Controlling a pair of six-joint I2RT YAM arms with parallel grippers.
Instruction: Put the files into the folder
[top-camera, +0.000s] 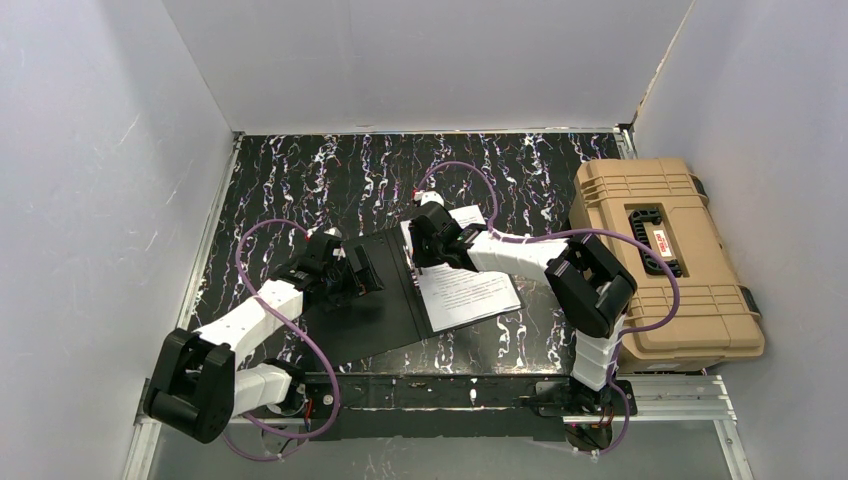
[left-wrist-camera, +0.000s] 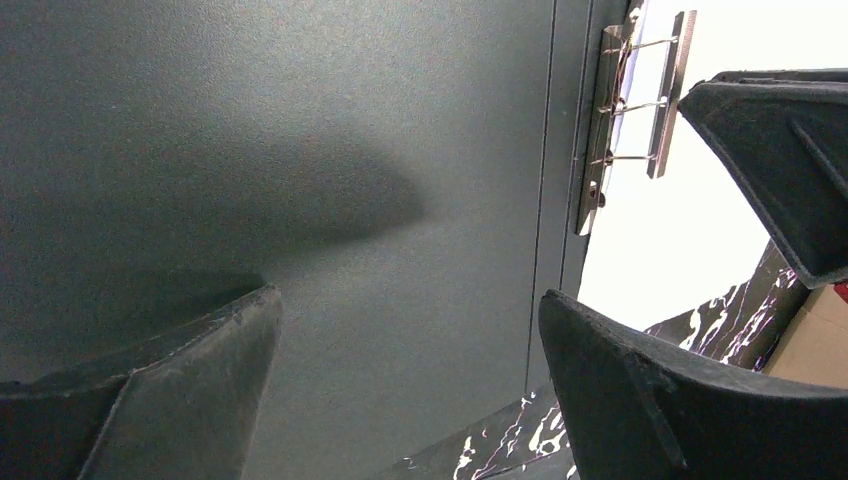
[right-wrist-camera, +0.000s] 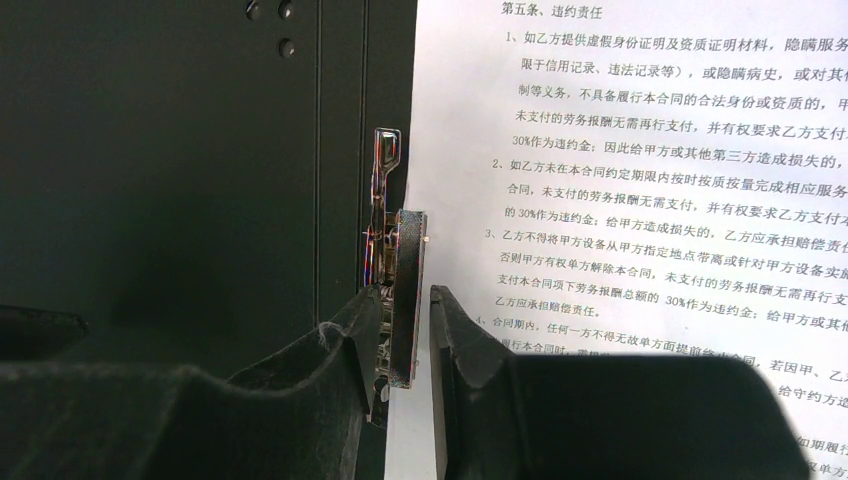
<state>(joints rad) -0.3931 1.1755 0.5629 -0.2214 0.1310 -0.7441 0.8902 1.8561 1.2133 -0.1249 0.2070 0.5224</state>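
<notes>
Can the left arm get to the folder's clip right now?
Probably not cleanly: the right gripper has its jaws around the clip, crowding it. The left gripper hangs open over the folder's black flap.

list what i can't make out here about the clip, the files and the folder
- Top view: the metal clip is hidden under the right gripper.
- Right wrist view: the clip's lower end sits behind the gripper's fingers; the files' text is cut off by the right edge.
- Left wrist view: the files' print is washed out by glare.
- All views: sheet count, too thin; the folder's outer cover faces down.
</notes>
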